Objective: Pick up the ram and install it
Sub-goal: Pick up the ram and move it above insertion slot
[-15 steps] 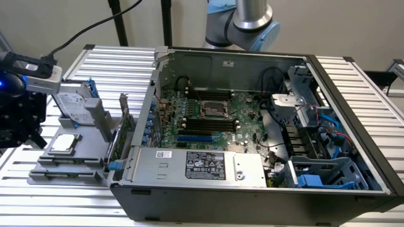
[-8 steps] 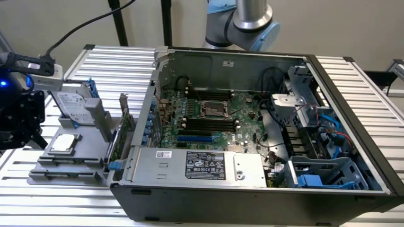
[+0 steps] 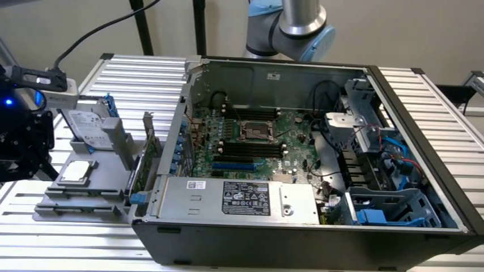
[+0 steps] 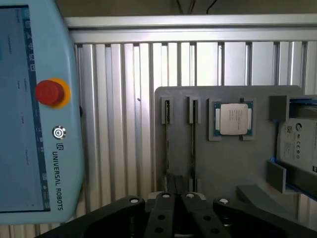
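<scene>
My gripper (image 4: 176, 197) hangs over the near edge of a grey parts holder (image 4: 223, 168), its two black fingers pressed together with nothing between them. Straight ahead of the fingers, the holder has two narrow slots (image 4: 167, 111), each with a thin dark strip (image 4: 193, 148) running along it. This may be the ram seen edge-on; I cannot tell. In the exterior view the gripper (image 3: 19, 161) is at the far left, beside the holder (image 3: 83, 187) and outside the open computer case (image 3: 302, 226). Black memory slots (image 3: 250, 148) lie on the green motherboard inside.
A CPU (image 4: 233, 119) and a silver hard drive (image 4: 297, 144) in a blue frame sit on the holder. An upright expansion card (image 3: 147, 147) stands between holder and case. A teach pendant (image 4: 29, 109) with a red stop button lies close by. The table is ribbed aluminium (image 4: 124, 99).
</scene>
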`<state>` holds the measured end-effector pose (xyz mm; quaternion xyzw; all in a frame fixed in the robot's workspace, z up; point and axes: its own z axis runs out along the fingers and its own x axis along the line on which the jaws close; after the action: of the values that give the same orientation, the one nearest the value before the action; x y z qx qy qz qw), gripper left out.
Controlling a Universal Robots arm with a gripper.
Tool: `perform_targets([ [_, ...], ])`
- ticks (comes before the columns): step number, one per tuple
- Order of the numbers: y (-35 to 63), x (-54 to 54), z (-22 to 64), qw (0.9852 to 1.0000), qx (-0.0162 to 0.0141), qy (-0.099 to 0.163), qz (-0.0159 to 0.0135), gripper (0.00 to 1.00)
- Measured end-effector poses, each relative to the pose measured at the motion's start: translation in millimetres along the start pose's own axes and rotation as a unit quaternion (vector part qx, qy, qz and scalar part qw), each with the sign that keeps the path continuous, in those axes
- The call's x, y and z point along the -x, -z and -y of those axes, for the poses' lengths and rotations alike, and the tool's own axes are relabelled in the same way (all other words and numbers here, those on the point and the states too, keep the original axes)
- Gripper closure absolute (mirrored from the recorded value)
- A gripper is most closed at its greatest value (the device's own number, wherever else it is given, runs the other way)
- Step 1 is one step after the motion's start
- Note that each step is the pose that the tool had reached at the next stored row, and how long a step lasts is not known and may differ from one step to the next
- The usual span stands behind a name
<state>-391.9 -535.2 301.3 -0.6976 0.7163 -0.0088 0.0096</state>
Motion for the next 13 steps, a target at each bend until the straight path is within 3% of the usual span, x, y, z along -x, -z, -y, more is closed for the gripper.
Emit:
perform_targets([
  [2,-0.2,0.1,0.7,1.0000,0.0000,0.000,0.0000,0.76],
  [7,-5.0,0.1,1.8,1.0000,0.0000,0.000,0.0000,0.64],
  [8,-6.8,0.1,1.8,1.0000,0.0000,0.000,0.0000,0.58],
  [13,-15.8,0.1,1.9,1.0000,0.0000,0.000,-0.0008,0.58],
])
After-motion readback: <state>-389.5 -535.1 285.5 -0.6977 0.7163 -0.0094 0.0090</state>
